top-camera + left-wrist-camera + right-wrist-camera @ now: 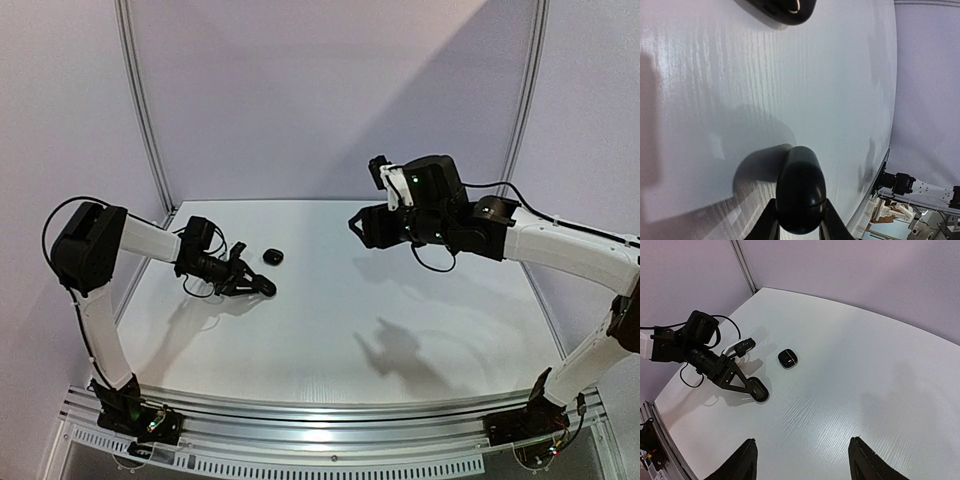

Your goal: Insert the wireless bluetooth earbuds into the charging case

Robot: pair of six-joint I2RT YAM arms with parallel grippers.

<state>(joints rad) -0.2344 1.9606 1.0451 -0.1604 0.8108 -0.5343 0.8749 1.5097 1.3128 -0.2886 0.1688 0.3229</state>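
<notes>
Charging case (801, 192): black oval, closed, clamped in left pincer (260, 286), low at worktop (400, 310), likely about to be let go.
Second case (787, 358): on worktop, near, apart.
Right pincer (802, 460): parted, empty, high, free to fetch.
Earbuds: none discernible.

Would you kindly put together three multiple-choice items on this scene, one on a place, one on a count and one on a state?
1. Where does the loose black case lie?
A) on the table, just beyond the left gripper
B) at the table's right edge
C) at the table's near edge

2. How many black cases are in view?
A) one
B) two
C) four

3. How is the right gripper?
A) shut on a case
B) open and empty
C) pressed flat on the table

Answers:
1 A: the top view shows it lying just past the left fingertips, apart from them.
2 B: one lies loose, and the held case sits in the left gripper.
3 B: its fingers stand wide apart above the table with nothing between them.
</notes>
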